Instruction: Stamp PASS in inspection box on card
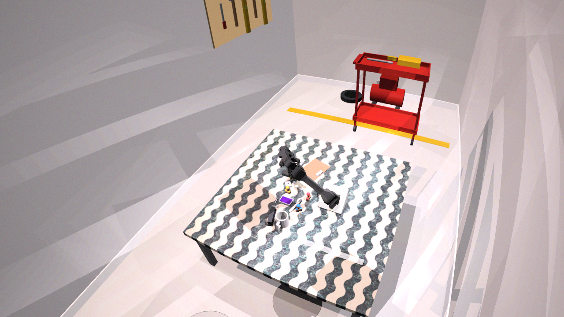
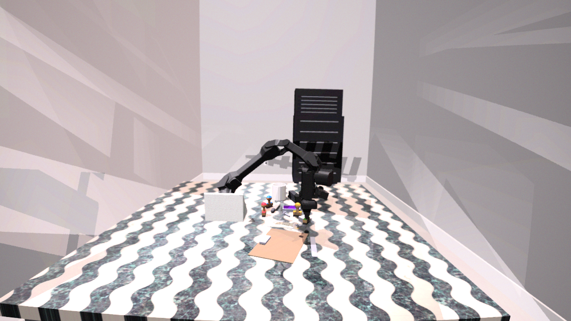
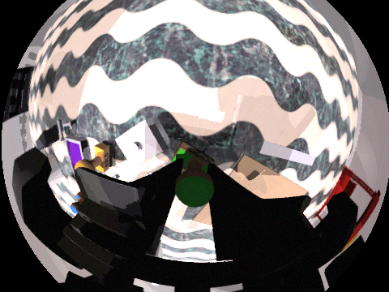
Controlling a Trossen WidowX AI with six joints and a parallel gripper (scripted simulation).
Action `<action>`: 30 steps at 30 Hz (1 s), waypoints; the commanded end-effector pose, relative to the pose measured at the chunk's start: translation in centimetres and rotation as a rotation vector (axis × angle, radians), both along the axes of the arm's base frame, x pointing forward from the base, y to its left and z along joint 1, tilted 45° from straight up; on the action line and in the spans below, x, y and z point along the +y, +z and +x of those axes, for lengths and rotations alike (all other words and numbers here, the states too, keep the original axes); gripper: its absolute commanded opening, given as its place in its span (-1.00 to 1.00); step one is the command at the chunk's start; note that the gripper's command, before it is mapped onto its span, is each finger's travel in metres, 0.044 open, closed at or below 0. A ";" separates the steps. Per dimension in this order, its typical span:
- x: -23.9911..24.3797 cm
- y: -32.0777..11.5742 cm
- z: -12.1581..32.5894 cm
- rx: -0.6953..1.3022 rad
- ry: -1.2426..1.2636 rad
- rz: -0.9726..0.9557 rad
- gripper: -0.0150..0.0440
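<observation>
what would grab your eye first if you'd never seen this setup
The wavy black-and-white table top fills the room's middle. Next comes the black arm arching over a cluster of small stamps, its tool shut on a green-knobbed stamp. The bright red cart stands against the far wall.

I see bright, uneven light with pale streaks across the walls. Shadows often hard-edged. Wrist view heavily fisheye-warped, black-vignetted, coarse and blocky near its rim.
</observation>
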State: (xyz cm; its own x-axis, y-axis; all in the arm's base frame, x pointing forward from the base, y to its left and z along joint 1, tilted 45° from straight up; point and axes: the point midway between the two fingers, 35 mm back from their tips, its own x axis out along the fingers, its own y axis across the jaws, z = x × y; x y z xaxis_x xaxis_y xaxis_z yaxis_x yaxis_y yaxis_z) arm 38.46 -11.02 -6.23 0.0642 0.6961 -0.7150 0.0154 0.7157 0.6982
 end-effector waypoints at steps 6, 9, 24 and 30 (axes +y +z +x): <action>-0.4 0.4 0.1 -0.007 0.006 -0.008 -0.49; -0.5 0.5 0.1 -0.007 0.006 -0.009 -0.49; -1.0 1.0 0.1 -0.007 0.006 -0.010 -0.49; -1.3 1.2 0.0 -0.007 0.006 -0.011 -0.49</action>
State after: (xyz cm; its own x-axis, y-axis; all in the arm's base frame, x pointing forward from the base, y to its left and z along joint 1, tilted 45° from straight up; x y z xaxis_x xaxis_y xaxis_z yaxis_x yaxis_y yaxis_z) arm 38.40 -12.06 -5.19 0.0647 0.6935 -0.7175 0.0159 0.7182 0.6956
